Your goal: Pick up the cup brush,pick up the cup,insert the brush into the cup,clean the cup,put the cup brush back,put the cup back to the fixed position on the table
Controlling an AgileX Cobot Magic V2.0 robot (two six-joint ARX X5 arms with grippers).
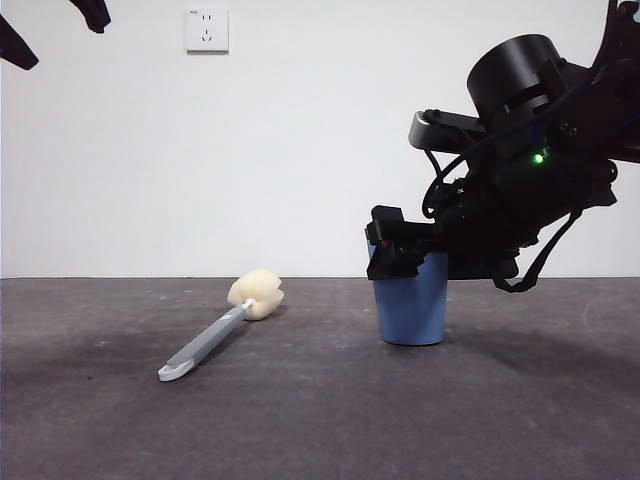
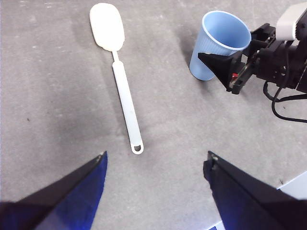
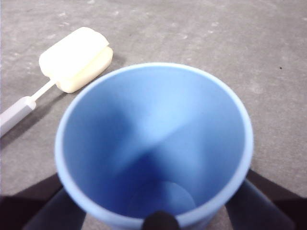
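The blue cup (image 1: 412,308) stands upright on the dark grey table (image 1: 300,420), right of middle. My right gripper (image 1: 396,246) reaches in from the right at the cup's rim, with one jaw on each side, close against its walls. The right wrist view looks straight down into the empty cup (image 3: 153,143) between the jaws. The cup brush (image 1: 215,335) lies flat on the table left of the cup, with its cream sponge head (image 1: 256,294) towards the back. My left gripper (image 2: 156,155) is open and empty, high above the brush (image 2: 125,103); it also shows in the front view (image 1: 60,35) at the top left corner.
A white wall with a socket (image 1: 206,29) stands behind the table. The right arm's black body and cables (image 1: 540,190) hang over the table's right side. In the left wrist view a white edge (image 2: 295,184) shows past the table's surface.
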